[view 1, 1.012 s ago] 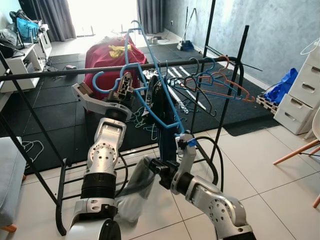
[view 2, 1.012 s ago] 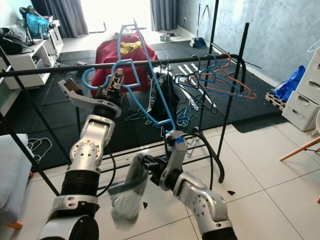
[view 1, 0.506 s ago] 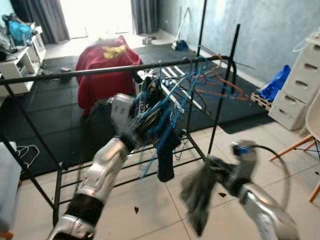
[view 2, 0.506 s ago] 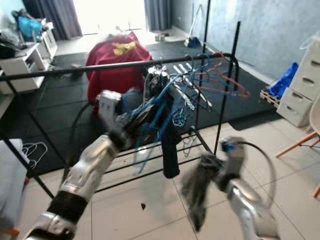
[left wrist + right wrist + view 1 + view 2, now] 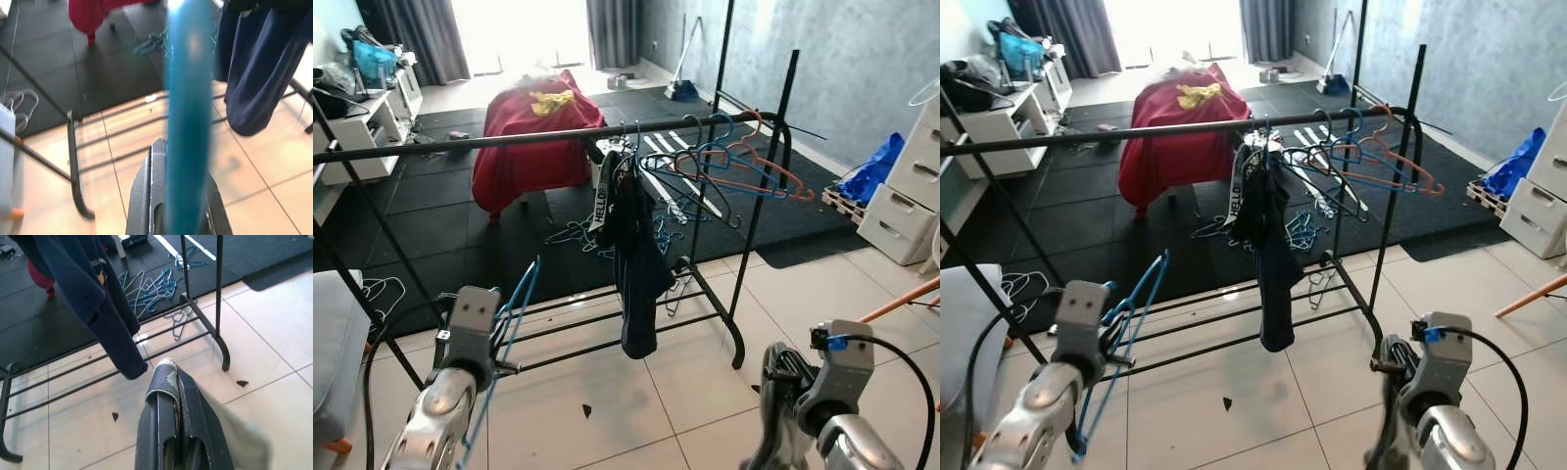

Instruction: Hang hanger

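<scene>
The left arm had dropped from the rail since a second earlier. Then, the left gripper held the blue hanger up against the rail and the right gripper sat below the hanger's lower corner; now both were held clear of the tiled floor, well short of the rack. The hanger had come down with the left arm and was not on the rail. It stood tilted beside the left wrist, its upper end in front of the black mat.

In the left wrist view the fingers were clenched on the blue hanger, whose blurred bar ran straight up between them. In the right wrist view the fingers were pressed together on the edge of a grey cloth, which sagged away beneath them.

On the rail a dark blue garment hung about midway, its hem down near the low bars. To its right a cluster of hangers, blue, orange and dark, crowded the rail's end by the upright post. More hangers lay loose on the black mat behind the rack, and a red-covered piece of furniture stood further back. White drawers and a blue bag were off to the right.
</scene>
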`<state>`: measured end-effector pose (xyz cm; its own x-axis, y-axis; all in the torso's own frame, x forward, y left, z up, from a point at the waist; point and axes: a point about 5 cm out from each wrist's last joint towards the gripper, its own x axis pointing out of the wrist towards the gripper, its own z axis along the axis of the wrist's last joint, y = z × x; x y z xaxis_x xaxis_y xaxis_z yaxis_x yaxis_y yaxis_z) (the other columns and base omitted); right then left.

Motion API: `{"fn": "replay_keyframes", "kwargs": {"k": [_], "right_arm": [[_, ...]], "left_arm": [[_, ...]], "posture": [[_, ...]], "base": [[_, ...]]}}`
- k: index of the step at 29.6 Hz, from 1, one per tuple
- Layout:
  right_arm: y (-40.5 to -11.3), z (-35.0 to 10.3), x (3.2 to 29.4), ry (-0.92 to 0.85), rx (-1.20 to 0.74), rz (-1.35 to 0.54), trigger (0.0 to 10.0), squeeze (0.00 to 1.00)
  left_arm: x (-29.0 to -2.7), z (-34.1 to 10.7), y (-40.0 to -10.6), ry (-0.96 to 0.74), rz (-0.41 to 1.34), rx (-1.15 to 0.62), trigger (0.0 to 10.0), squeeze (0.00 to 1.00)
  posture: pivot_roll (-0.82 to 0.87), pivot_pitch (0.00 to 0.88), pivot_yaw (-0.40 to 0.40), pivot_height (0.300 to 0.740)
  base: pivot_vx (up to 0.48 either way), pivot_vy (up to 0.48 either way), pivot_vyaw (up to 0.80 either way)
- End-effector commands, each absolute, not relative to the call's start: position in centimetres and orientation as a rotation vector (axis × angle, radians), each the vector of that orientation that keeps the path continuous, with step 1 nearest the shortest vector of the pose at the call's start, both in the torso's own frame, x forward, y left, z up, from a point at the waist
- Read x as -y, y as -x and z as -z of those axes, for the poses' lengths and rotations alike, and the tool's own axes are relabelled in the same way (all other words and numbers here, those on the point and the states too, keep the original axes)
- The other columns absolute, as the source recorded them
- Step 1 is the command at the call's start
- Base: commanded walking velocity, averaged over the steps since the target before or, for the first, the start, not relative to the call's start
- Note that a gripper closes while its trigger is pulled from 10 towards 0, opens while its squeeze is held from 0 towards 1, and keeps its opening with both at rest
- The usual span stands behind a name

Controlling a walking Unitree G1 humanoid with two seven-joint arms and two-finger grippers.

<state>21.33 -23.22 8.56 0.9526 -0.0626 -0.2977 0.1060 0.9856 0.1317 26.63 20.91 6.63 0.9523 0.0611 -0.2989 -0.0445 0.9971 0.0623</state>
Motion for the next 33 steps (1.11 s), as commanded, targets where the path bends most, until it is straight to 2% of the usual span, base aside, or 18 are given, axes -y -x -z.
{"fn": "replay_keyframes", "kwargs": {"k": [1, 2, 3, 7, 10, 12, 15, 21, 33], "right_arm": [[-21.1, -8.6, 23.0, -0.159, -0.284, 0.081, 10.0, 0.00], [-21.1, -8.6, 23.0, -0.159, -0.284, 0.081, 10.0, 0.00], [-20.1, -8.7, 22.7, -0.195, -0.271, 0.072, 10.0, 0.00], [-19.6, -8.9, 22.4, -0.219, -0.248, 0.056, 10.0, 0.00], [-20.1, -9.4, 21.8, -0.235, -0.208, 0.001, 10.0, 0.00], [-20.1, -9.4, 21.8, -0.235, -0.208, 0.001, 10.0, 0.00], [-21.8, -9.6, 21.2, -0.310, -0.187, -0.097, 10.0, 0.00], [-21.8, -9.5, 21.0, -0.346, -0.197, -0.129, 10.0, 0.00], [-21.7, -9.7, 21.2, -0.382, -0.186, -0.138, 10.0, 0.00]], "left_arm": [[-21.0, -6.3, -26.1, -0.001, -0.077, -0.331, 10.0, 0.00], [-21.0, -6.3, -26.1, -0.001, -0.077, -0.331, 10.0, 0.00], [-20.4, -6.1, -25.0, 0.072, -0.076, -0.326, 10.0, 0.00], [-20.0, -6.5, -24.7, 0.101, -0.069, -0.286, 10.0, 0.00], [-19.0, -7.2, -25.3, 0.133, 0.005, -0.213, 10.0, 0.00], [-19.0, -7.2, -25.3, 0.133, 0.005, -0.213, 10.0, 0.00], [-18.5, -7.8, -26.5, 0.169, 0.024, -0.202, 10.0, 0.00], [-18.2, -8.1, -26.7, 0.225, 0.069, -0.220, 10.0, 0.00], [-17.6, -9.3, -26.3, 0.208, 0.100, -0.141, 10.0, 0.00]], "posture": [[-0.08, 0.025, -0.003, 0.740], [-0.08, 0.025, -0.003, 0.740], [-0.08, 0.031, -0.001, 0.740], [-0.08, 0.035, -0.004, 0.740], [-0.07, 0.036, -0.002, 0.740], [-0.07, 0.036, -0.002, 0.740], [-0.05, 0.034, 0.003, 0.740], [-0.03, 0.027, -0.021, 0.740], [-0.02, 0.033, -0.024, 0.740]], "base": [[0.000, 0.000, 0.80], [0.000, 0.000, 0.80], [0.000, 0.000, 0.80], [0.000, 0.000, 0.80], [0.000, 0.000, 0.78], [0.000, 0.000, 0.77], [0.000, 0.000, 0.78], [0.000, 0.000, 0.78], [0.000, 0.000, 0.77]]}}
